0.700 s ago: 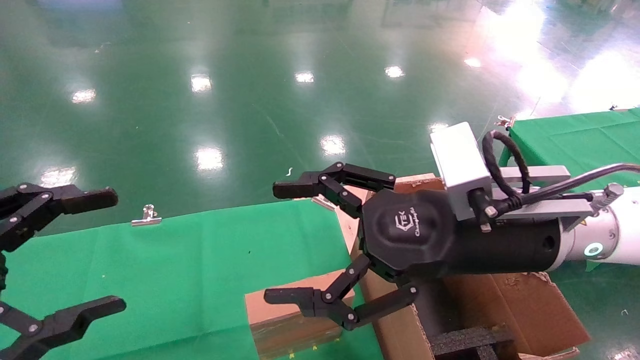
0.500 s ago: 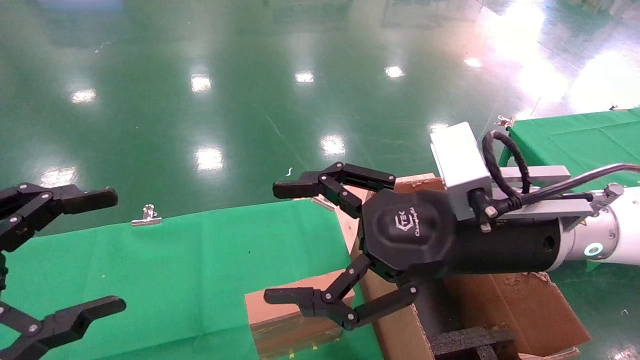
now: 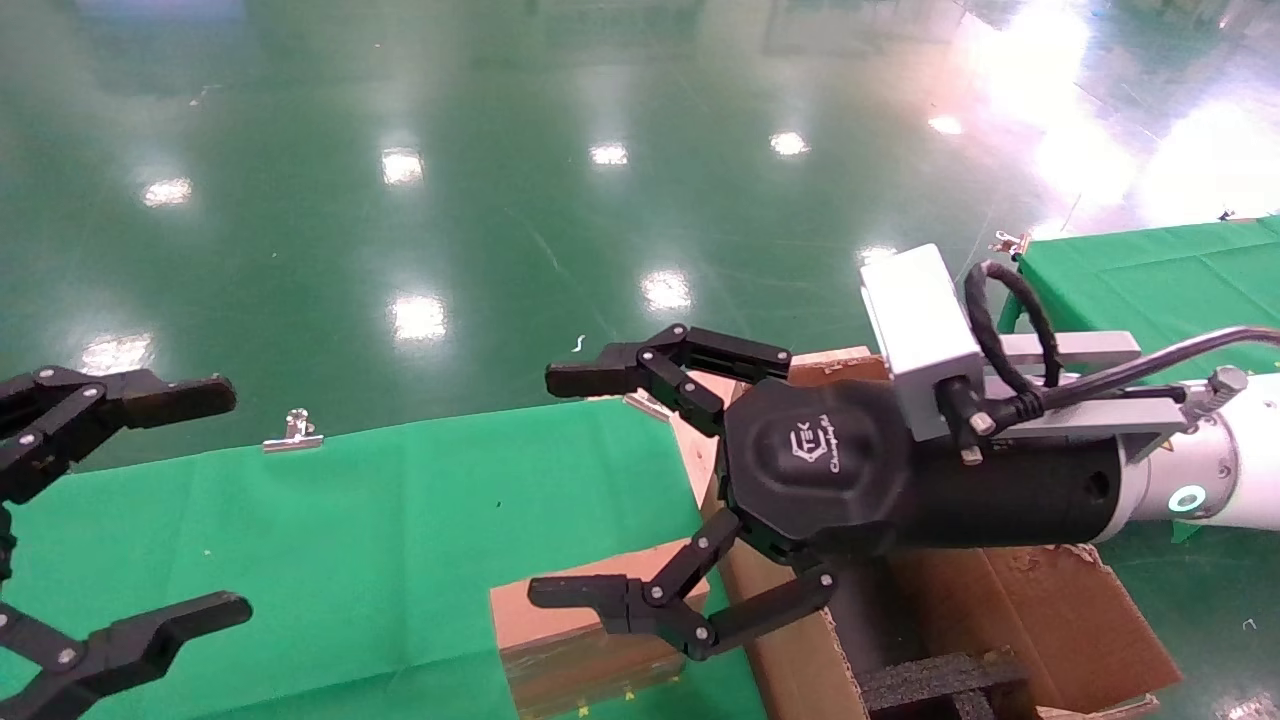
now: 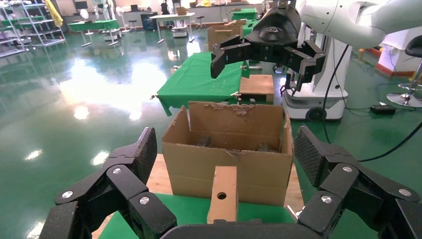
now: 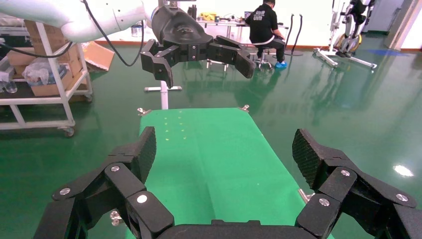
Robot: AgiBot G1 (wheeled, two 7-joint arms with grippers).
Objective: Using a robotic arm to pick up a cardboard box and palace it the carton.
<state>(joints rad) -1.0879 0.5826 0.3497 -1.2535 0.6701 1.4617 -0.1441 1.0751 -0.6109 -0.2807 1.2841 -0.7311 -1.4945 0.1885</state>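
The slim brown cardboard box [image 3: 590,630] lies on the green table [image 3: 350,500] at its front right corner, beside the carton. In the left wrist view it shows end-on with a round hole [image 4: 222,191]. The large carton [image 3: 1050,610] with ragged flaps stands right of the table, with black foam [image 3: 940,680] inside; it also shows in the left wrist view [image 4: 199,159]. My right gripper [image 3: 565,487], on the white arm, hangs open and empty above the box and the carton's left wall. My left gripper [image 3: 225,500] is open and empty over the table's left end.
A metal clip [image 3: 295,430] holds the cloth at the table's far edge. A second green table [image 3: 1150,270] stands at the back right. Glossy green floor lies beyond. In the right wrist view the green table [image 5: 209,149] lies below and the left gripper [image 5: 199,50] shows farther off.
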